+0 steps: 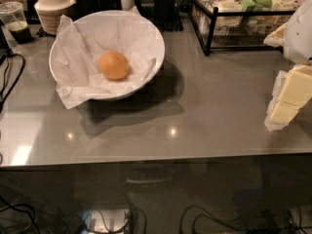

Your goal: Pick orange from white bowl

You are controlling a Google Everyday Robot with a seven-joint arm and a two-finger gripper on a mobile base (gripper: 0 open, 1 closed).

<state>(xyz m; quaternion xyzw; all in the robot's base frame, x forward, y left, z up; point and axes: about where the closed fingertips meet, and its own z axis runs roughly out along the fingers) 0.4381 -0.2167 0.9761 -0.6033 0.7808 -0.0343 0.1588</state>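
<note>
The orange [113,65] lies in the middle of the large white bowl [146,30], on the crumpled white paper that lines it. The bowl stands on the grey glossy table [195,116] at the back left. My gripper [282,112] is at the right edge of the view, pale yellow under a white arm housing [301,30], hanging above the table. It is far to the right of the bowl and apart from it, touching nothing that shows.
A smaller cream ribbed lidded bowl [52,9] and a plastic cup with a dark drink [15,21] stand behind the bowl at the back left. A black wire rack with packaged snacks [239,11] stands at the back right. Cables [9,77] hang at the left edge.
</note>
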